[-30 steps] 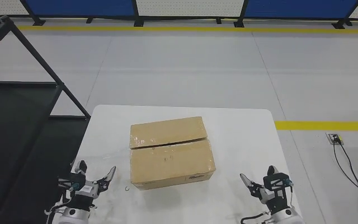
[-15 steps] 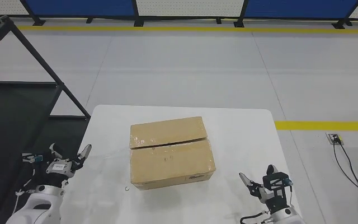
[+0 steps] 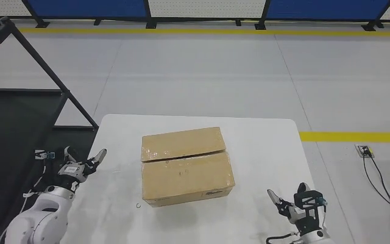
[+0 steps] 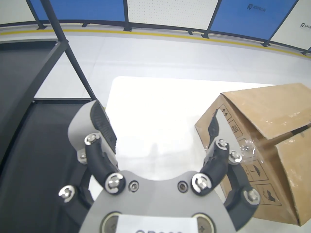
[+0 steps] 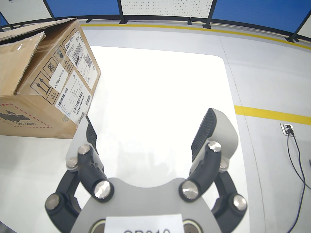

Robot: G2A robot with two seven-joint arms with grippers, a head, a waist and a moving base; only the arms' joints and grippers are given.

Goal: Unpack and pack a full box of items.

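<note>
A closed brown cardboard box (image 3: 186,168) stands in the middle of the white table (image 3: 262,152), its two top flaps meeting at a seam with bits of clear tape. My left gripper (image 3: 84,158) hovers at the table's left edge, open and empty, a short way left of the box (image 4: 264,127). My right gripper (image 3: 286,196) sits near the table's front right corner, open with nothing between its fingers. The box (image 5: 41,81) lies off to that gripper's left, its labelled side facing it.
A black metal rack (image 3: 30,122) stands beside the table on the left. A small ring-like bit (image 3: 139,205) lies on the table just in front of the box's left corner. A cable and floor socket (image 3: 364,151) sit on the floor at right.
My left arm has swung out from the table's front left to its left edge and farther back. My right gripper has shifted slightly toward the front right.
</note>
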